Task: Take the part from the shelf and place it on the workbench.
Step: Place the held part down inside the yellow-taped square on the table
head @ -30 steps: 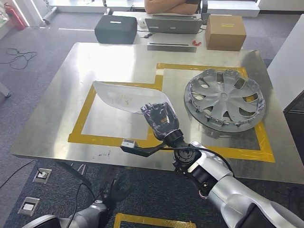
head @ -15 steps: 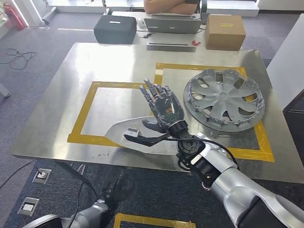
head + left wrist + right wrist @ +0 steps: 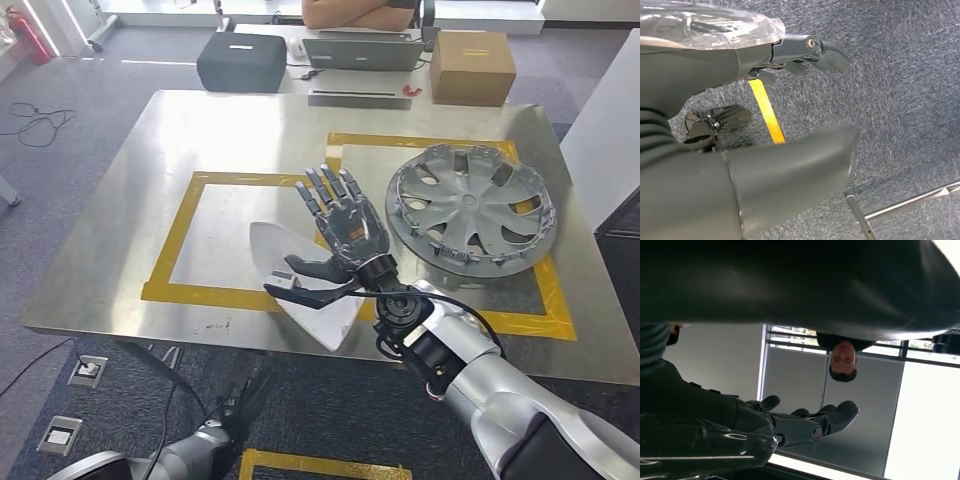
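Observation:
The part (image 3: 302,290), a pale translucent curved shell, lies on the steel workbench (image 3: 226,130) close to its near edge, across the yellow tape line. My right hand (image 3: 343,225) hovers just above it, palm down and fingers spread, holding nothing; its thumb reaches over the part. Its straight dark fingers (image 3: 810,422) also appear in the right wrist view. My left hand (image 3: 241,405) hangs below the workbench edge, and its fingers (image 3: 810,50) are stretched out over the carpet, empty.
A silver wheel cover (image 3: 472,208) lies in the taped area to the right of my hand. Behind the workbench are a black case (image 3: 243,62), a laptop (image 3: 362,50), a cardboard box (image 3: 474,66) and a person with folded arms (image 3: 355,12).
My right hand let go of the part and opened its fingers, palm still down. The part came down onto the workbench and shifted towards the near edge.

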Motion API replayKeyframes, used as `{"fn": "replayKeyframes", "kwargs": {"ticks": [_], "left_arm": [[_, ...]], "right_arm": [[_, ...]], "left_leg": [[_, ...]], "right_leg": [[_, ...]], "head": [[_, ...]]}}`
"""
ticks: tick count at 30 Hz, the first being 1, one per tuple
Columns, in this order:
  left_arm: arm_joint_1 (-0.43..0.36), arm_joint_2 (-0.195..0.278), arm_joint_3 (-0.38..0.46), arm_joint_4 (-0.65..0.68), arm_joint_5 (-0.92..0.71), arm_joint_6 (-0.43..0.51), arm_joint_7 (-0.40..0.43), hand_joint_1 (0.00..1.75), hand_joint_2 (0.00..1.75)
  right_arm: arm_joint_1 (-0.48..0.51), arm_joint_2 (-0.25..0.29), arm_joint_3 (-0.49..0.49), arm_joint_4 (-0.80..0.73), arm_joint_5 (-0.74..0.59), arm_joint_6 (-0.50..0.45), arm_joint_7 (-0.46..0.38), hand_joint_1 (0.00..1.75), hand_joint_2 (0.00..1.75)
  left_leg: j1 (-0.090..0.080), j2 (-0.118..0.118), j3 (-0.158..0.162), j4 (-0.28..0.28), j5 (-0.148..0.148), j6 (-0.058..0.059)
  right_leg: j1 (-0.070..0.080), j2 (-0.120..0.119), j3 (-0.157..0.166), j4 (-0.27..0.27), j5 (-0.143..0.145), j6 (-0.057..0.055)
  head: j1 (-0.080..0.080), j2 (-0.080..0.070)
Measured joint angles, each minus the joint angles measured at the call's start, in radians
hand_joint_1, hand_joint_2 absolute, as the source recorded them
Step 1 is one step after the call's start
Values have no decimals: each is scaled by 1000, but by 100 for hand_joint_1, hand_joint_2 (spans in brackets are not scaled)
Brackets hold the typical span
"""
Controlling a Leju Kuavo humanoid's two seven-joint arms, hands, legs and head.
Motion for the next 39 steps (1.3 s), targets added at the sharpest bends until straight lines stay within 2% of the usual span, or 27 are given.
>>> {"fn": "replayKeyframes", "kwargs": {"ticks": [8,11,15,19,23,25,28,32,35,39], "left_arm": [[0,0,0,0,4,0,-4,0,0],[0,0,0,0,8,0,-6,0,0],[0,3,0,2,18,0,-12,0,0],[1,14,-2,2,31,-1,-26,0,0],[2,24,-4,4,34,-2,-34,0,0],[2,29,-5,4,39,-2,-37,0,0],[5,44,-5,5,55,-4,-48,0,0],[10,71,-5,6,74,-5,-51,0,0],[19,95,-5,6,87,-3,-51,0,0],[30,121,-5,6,101,0,-58,0,0]], "right_arm": [[1,0,0,1,-9,-8,-3,0,0],[1,0,-7,2,-57,-39,-32,0,0],[-4,0,-42,1,-262,-86,-145,0,0],[-21,0,-101,-4,-559,-19,-293,0,0],[-28,0,-148,-11,-645,25,-343,0,0],[-28,0,-174,-15,-746,110,-406,0,0],[-17,-6,-232,-38,-950,327,-507,0,0],[65,-66,-328,-166,-1202,562,-507,0,0],[163,-135,-392,-306,-1344,660,-485,0,0],[296,-232,-455,-496,-1445,719,-480,0,0]], "left_leg": [[0,0,0,0,0,0],[0,1,0,0,0,0],[0,1,0,0,0,0],[0,3,0,0,0,0],[1,6,0,0,0,-1],[1,7,0,0,0,-1],[2,9,0,0,-1,-4],[2,9,1,0,-1,-5],[3,10,2,0,-2,-7],[3,12,3,0,-5,-8]], "right_leg": [[0,0,0,0,0,0],[0,1,0,0,1,0],[0,1,1,0,3,3],[0,3,1,0,4,3],[1,7,0,0,5,3],[2,8,0,0,5,3],[3,10,-1,0,6,2],[6,9,-1,0,4,-1],[6,9,1,0,4,-2],[6,11,1,0,4,-2]], "head": [[0,0],[0,0],[0,0],[0,0],[0,0],[0,0],[0,0],[0,0],[0,0],[0,0]]}}
